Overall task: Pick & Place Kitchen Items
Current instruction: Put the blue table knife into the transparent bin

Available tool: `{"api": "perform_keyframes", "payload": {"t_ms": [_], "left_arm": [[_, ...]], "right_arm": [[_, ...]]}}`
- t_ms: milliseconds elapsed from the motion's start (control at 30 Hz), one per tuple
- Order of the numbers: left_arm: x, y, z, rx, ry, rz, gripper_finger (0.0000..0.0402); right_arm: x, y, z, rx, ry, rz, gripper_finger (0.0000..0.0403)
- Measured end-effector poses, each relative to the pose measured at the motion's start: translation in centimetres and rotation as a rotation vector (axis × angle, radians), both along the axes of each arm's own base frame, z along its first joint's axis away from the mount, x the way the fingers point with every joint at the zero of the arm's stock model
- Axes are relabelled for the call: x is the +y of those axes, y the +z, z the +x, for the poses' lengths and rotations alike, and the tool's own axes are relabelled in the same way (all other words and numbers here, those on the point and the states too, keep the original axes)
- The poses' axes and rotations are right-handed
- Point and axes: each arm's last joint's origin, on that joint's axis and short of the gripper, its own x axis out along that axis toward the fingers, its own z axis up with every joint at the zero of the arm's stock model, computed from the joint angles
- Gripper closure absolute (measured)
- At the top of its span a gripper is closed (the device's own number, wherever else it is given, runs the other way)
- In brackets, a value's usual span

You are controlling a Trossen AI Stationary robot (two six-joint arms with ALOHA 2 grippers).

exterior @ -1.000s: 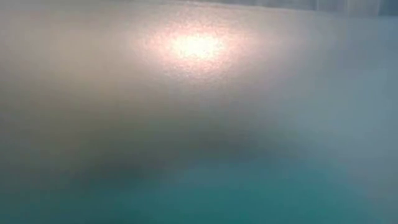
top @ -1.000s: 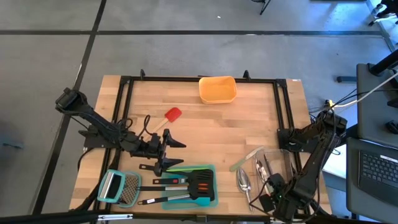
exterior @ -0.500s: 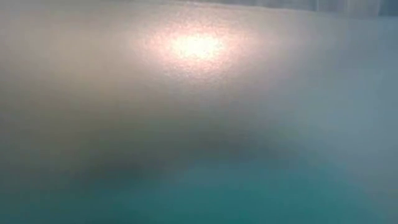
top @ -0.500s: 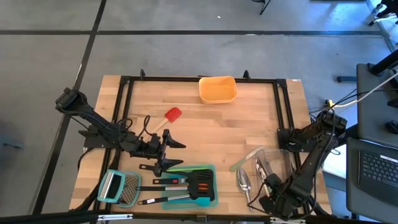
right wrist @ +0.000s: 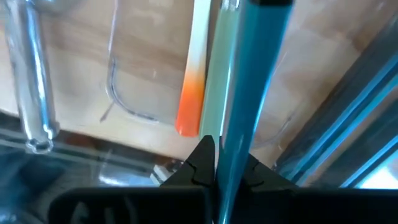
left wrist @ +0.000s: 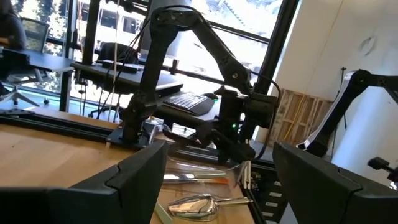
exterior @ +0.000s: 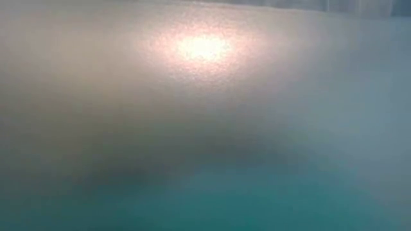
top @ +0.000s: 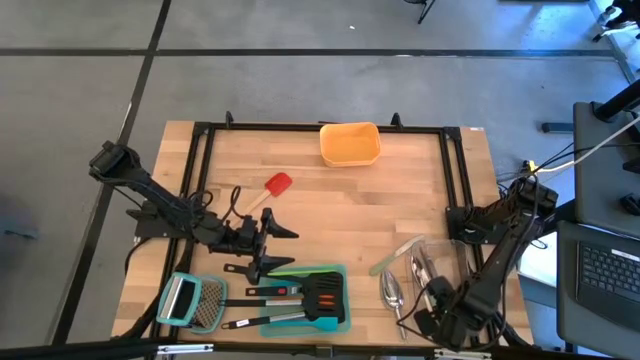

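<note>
Wooden worktop (top: pixel 360 205) carries one orange container (top: pixel 350 143), one teal tray (top: pixel 318 299), one clear bin (top: pixel 440 262) and one red spatula (top: pixel 272 189) lying loose. The right claw (right wrist: pixel 214 163) is clamped on a teal spatula handle (right wrist: pixel 252 74) at the clear bin; lower it, I'd say, into the bin and let go. The left claw (top: pixel 272 243) hovers wide open, empty, above the tray.
</note>
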Motion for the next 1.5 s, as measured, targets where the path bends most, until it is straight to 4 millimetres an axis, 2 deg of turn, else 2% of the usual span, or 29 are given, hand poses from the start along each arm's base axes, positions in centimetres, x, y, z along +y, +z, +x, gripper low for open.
{"api": "perform_keyframes", "payload": {"t_ms": [233,533,1500], "left_arm": [[0.0,0.0,0.0,0.000,0.002,0.000,0.0112],[0.0,0.0,0.0,0.000,0.003,0.000,0.0112],[0.0,0.0,0.0,0.000,0.003,0.000,0.0112]], "right_arm": [[-0.3,-1.2,-0.2,0.046,-0.009,0.047,0.0392],[-1.1,-2.3,0.6,0.062,-0.024,0.067,0.0392],[-1.4,-2.4,0.9,0.061,0.002,0.066,0.0392]]}}
